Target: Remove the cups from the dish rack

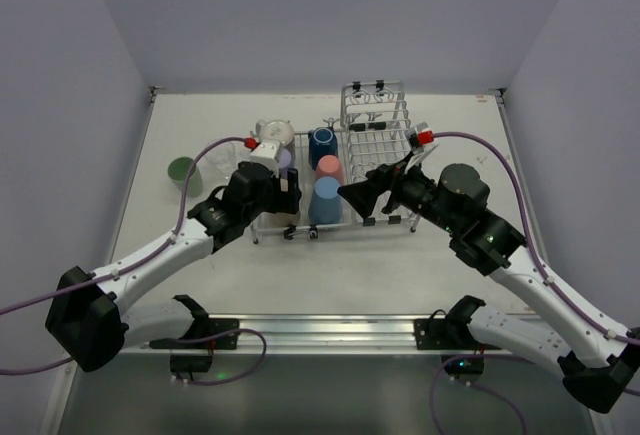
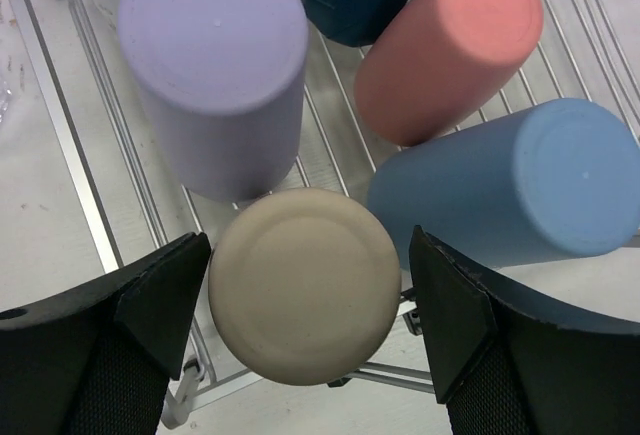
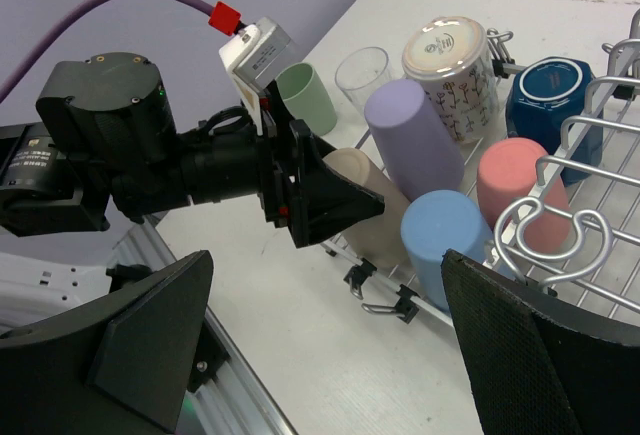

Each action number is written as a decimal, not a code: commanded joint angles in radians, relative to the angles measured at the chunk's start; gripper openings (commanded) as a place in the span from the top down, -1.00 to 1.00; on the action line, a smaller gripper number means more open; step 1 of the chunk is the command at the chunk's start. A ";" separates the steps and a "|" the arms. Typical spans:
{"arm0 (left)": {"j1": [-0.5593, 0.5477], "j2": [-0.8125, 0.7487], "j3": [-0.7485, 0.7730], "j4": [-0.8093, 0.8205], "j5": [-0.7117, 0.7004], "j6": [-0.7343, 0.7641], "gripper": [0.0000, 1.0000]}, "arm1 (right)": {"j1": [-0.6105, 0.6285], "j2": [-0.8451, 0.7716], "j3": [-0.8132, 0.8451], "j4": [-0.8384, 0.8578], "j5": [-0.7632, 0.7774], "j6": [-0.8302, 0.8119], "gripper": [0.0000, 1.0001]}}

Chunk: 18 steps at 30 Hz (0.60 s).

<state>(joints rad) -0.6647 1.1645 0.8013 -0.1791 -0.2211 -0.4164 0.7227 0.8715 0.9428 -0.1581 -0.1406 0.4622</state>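
The dish rack (image 1: 382, 141) stands in the middle of the table (image 1: 330, 275), with its low flat grid to the left and the taller basket to the right. On the low grid several cups stand bottom up, close together: a lavender cup (image 2: 215, 65), a tan cup (image 2: 305, 300), a pink cup (image 2: 450, 50) and a light blue cup (image 2: 510, 190). A dark blue mug (image 3: 550, 95) is behind them. A speckled cream mug (image 3: 450, 55) is at the far left corner of the rack.

On the table to the left of the rack, apart from it, stand a pale green cup (image 3: 308, 95) and a clear cup (image 3: 362, 75).

The left gripper (image 2: 305, 305) is down over the near left corner of the grid. Its jaws are wide apart, one on each side of the tan cup and just beside its wall. The cup stands on the wires.

The right gripper (image 1: 352, 200) hangs over the near edge of the rack, well above the height of the light blue cup. Its jaws are fully apart and nothing is between them.
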 commanded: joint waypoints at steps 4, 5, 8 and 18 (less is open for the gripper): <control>-0.018 0.004 -0.024 0.090 -0.112 0.014 -0.41 | 0.004 -0.005 0.028 0.020 0.013 -0.017 -0.98; -0.021 0.004 -0.024 0.092 -0.116 0.021 -0.25 | 0.004 -0.002 0.027 0.023 0.013 -0.016 -0.98; -0.026 -0.017 -0.025 0.089 -0.115 0.030 0.18 | 0.004 -0.002 0.031 0.022 0.015 -0.016 -0.98; -0.030 -0.313 0.125 0.020 0.066 -0.022 0.42 | 0.004 0.001 0.008 0.136 -0.053 0.116 -0.98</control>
<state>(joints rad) -0.6888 0.9432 0.8246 -0.1997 -0.2108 -0.4099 0.7227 0.8715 0.9424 -0.1307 -0.1535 0.5041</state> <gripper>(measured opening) 0.680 0.990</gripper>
